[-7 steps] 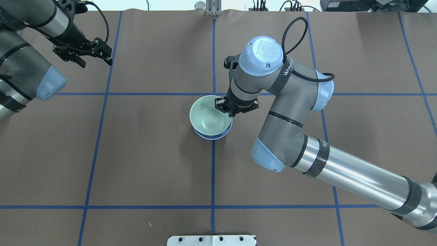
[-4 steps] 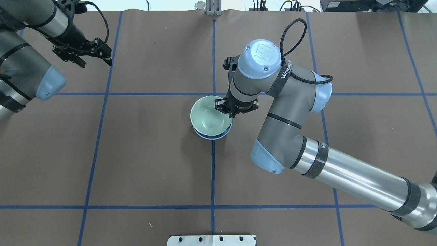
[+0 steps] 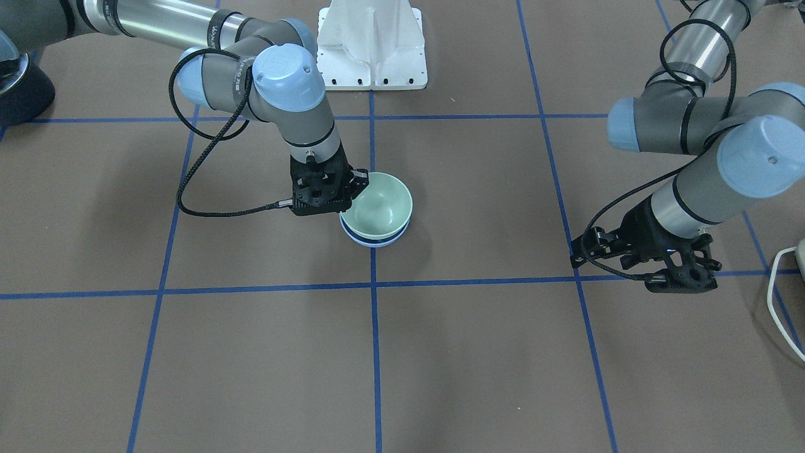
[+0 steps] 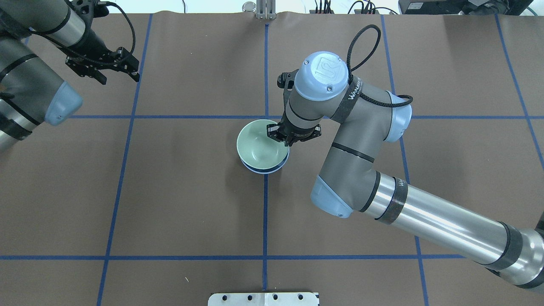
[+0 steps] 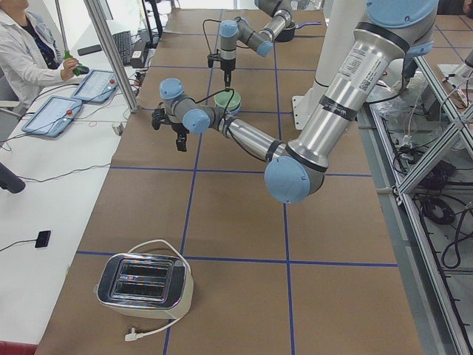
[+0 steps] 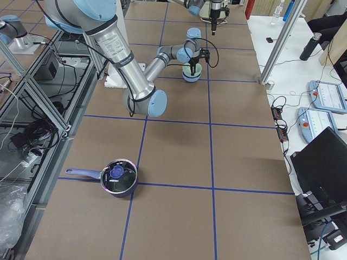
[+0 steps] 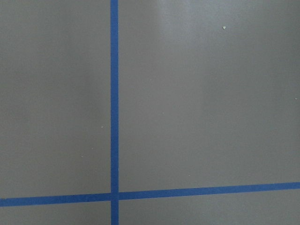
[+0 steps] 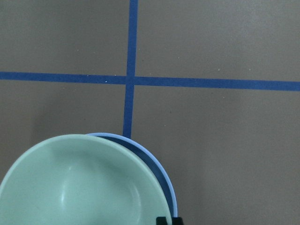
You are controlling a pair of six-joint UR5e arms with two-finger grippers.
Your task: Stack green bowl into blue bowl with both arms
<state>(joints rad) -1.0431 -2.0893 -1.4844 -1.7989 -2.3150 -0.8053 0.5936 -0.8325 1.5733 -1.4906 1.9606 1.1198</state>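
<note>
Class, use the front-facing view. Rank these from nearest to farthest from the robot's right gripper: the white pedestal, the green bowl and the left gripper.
Measured from the right gripper:
1. green bowl, right at the gripper, which is on its rim.
2. white pedestal, beyond it at the top of the view.
3. left gripper, far off on the view's right side.

Brown-covered table [image 4: 191, 204], gridded with blue tape [image 4: 264, 221]. A blue bowl [image 4: 263, 171] stands near its centre on a tape line, a white pedestal [image 3: 372, 44] at the middle of the robot-side edge. A toaster [image 5: 144, 281] sits near the left end, a lidded saucepan [image 6: 118, 177] near the right end.
</note>
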